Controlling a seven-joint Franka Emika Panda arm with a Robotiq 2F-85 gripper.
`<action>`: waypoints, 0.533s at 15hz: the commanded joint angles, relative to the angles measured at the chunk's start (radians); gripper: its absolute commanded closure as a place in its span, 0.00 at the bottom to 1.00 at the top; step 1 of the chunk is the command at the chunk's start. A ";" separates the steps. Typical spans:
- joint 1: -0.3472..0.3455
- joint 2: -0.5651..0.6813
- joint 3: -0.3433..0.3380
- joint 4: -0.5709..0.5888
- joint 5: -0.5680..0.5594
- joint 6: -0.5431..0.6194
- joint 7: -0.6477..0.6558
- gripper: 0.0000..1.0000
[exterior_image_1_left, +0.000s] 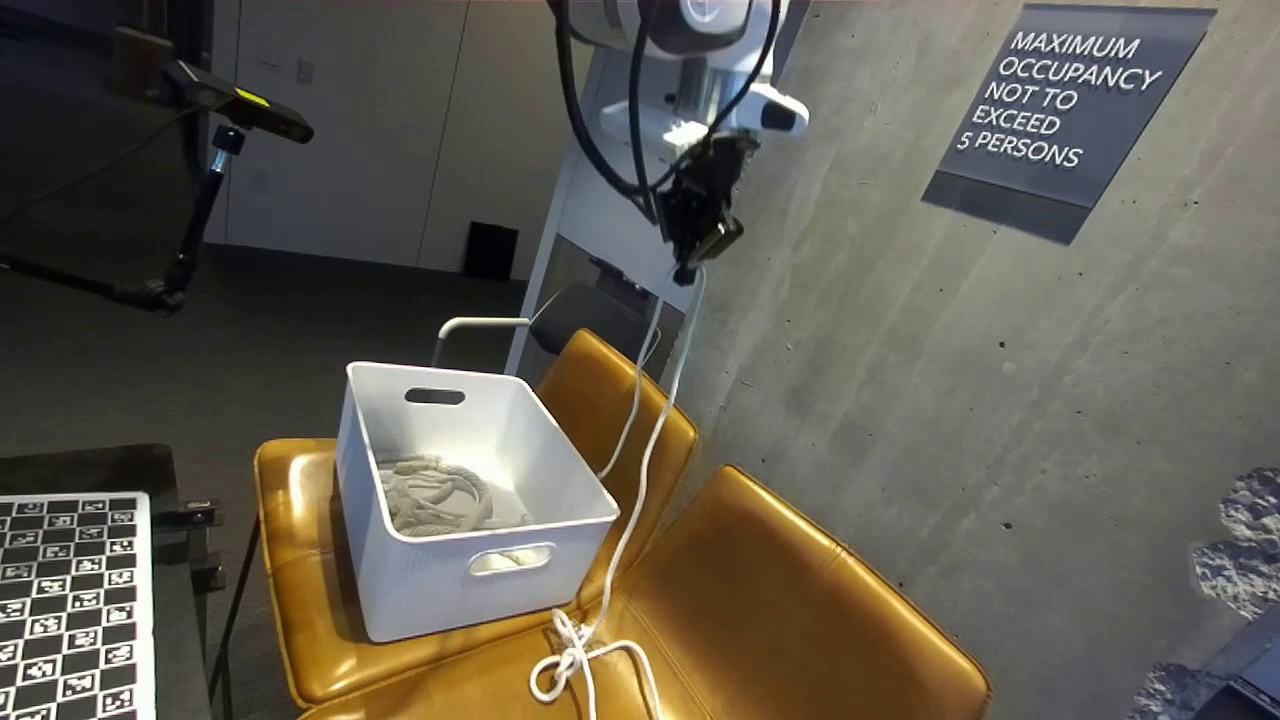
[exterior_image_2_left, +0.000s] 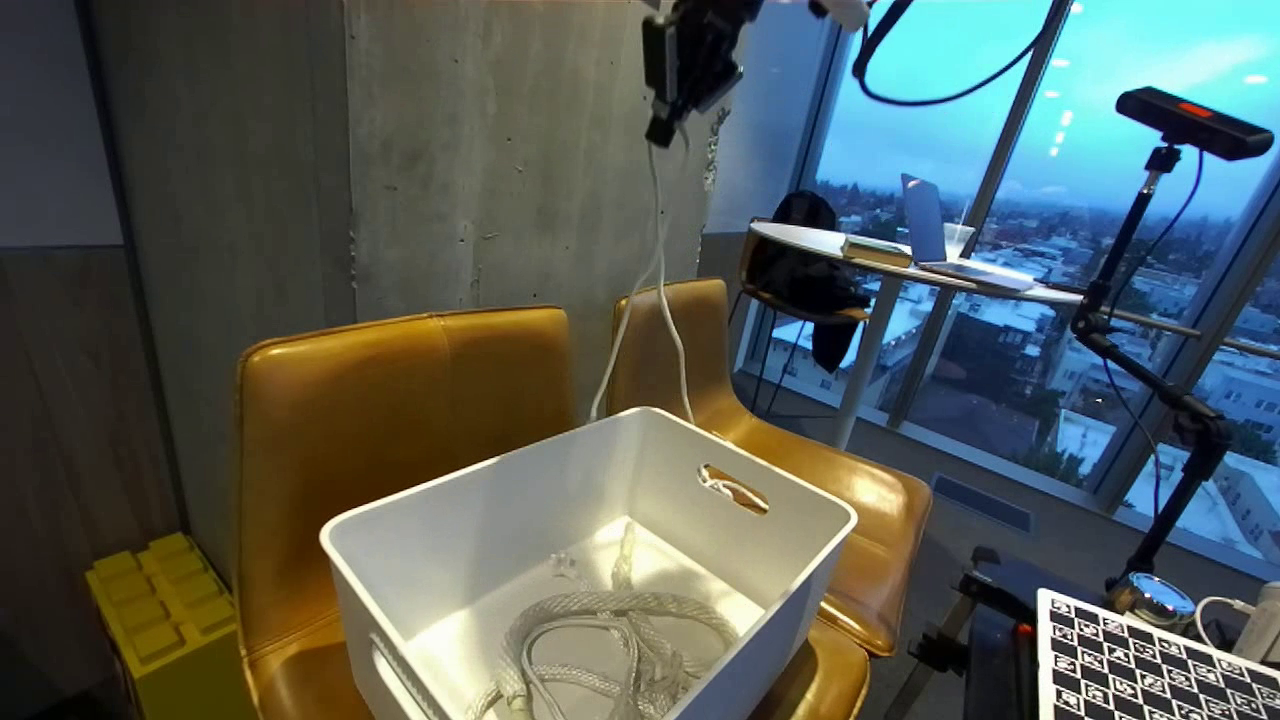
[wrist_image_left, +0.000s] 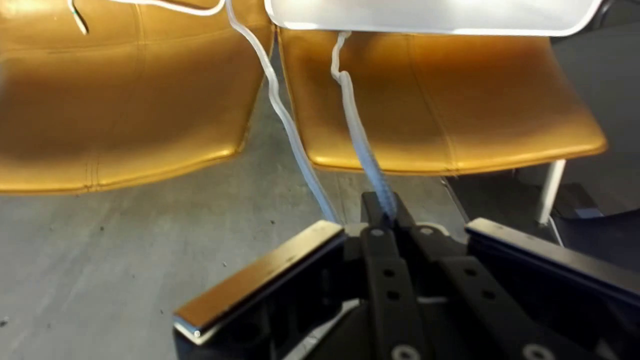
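We see the end effector (wrist_image_left: 385, 212) pinched closed on a white cord (wrist_image_left: 359, 135); its two strands hang down near a white bin (exterior_image_1_left: 435, 590), which stands on a tan chair (exterior_image_2_left: 420, 400) and has coiled rope (exterior_image_2_left: 590, 603) lying inside.

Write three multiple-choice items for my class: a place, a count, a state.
1. The white rectangular plastic bin stands on:
A floor; B tan leather-look chair; C shelf

2. Its visible handle slots number:
A two; B none; C five

3. The black two-fingered gripper is:
A open; B shut, empty; C shut on thin white rope

1 B: an exterior view shows the chair beneath.
2 A: two opposite sides have one each.
3 C: in the wrist view rope enters closed jaws.
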 joint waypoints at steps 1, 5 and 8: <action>0.054 -0.123 0.028 -0.003 -0.034 -0.011 0.014 0.99; 0.148 -0.205 0.057 0.064 -0.070 -0.036 0.059 0.99; 0.230 -0.223 0.087 0.165 -0.126 -0.077 0.126 0.99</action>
